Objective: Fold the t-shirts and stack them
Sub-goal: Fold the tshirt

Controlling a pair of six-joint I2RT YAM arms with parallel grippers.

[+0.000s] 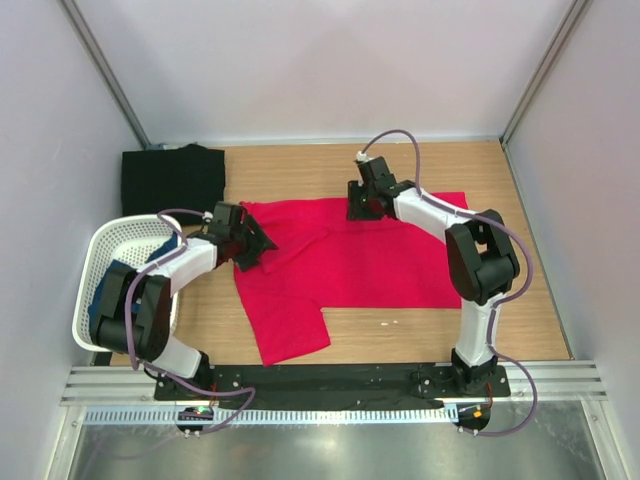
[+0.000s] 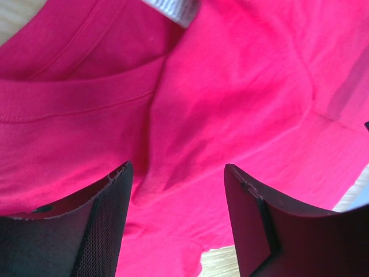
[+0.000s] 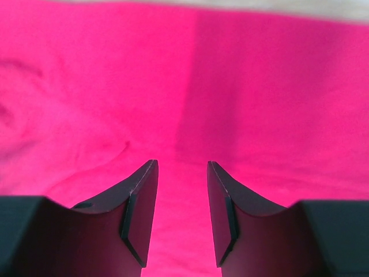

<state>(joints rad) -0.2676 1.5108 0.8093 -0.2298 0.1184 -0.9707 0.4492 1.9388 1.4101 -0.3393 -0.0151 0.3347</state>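
Observation:
A bright red t-shirt (image 1: 360,262) lies spread on the wooden table, one part reaching toward the near edge. A black t-shirt (image 1: 172,178) sits folded at the back left. Dark blue cloth (image 1: 166,246) shows inside the basket. My left gripper (image 1: 262,246) hovers at the red shirt's left edge. In the left wrist view it (image 2: 176,167) is open over the collar seam (image 2: 86,98), with the white neck label (image 2: 173,8) at the top. My right gripper (image 1: 362,206) is at the shirt's far edge. Seen from the right wrist, it (image 3: 182,163) is open just above flat red cloth (image 3: 259,86).
A white mesh basket (image 1: 100,240) stands at the left edge beside my left arm. Grey walls close in the table on three sides. Bare wood (image 1: 410,325) shows in front of the red shirt and at the far right.

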